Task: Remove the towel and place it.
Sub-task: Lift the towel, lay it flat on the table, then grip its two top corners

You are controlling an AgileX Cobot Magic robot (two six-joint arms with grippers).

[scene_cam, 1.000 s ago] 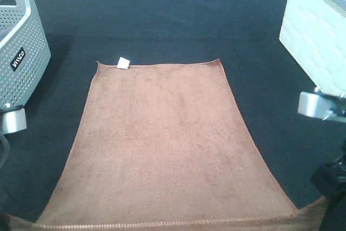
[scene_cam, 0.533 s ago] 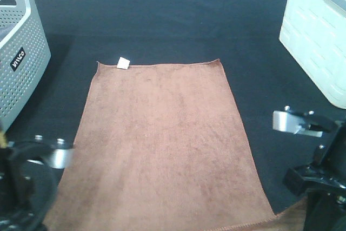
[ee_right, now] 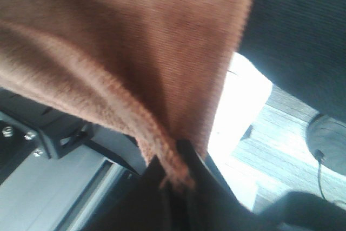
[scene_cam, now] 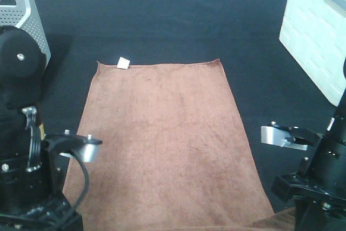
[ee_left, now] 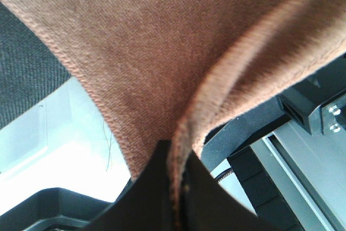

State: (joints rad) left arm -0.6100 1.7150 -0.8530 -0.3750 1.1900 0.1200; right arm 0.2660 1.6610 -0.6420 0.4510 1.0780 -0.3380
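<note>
Lowering under way: within the last second both arms have come further into the high view and the near hem of the towel (scene_cam: 162, 139) has left it, while far edge and tag (scene_cam: 124, 63) sit unmoved. Left claw (ee_left: 176, 179) and right claw (ee_right: 174, 174) each clamp a near corner. The rest lies flat on the tabletop (scene_cam: 162, 14), long axis near-to-far, tag far-left.

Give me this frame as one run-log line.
left end effector: shut on towel near edge | right end effector: shut on towel near edge | towel: far part flat on black mat
</note>
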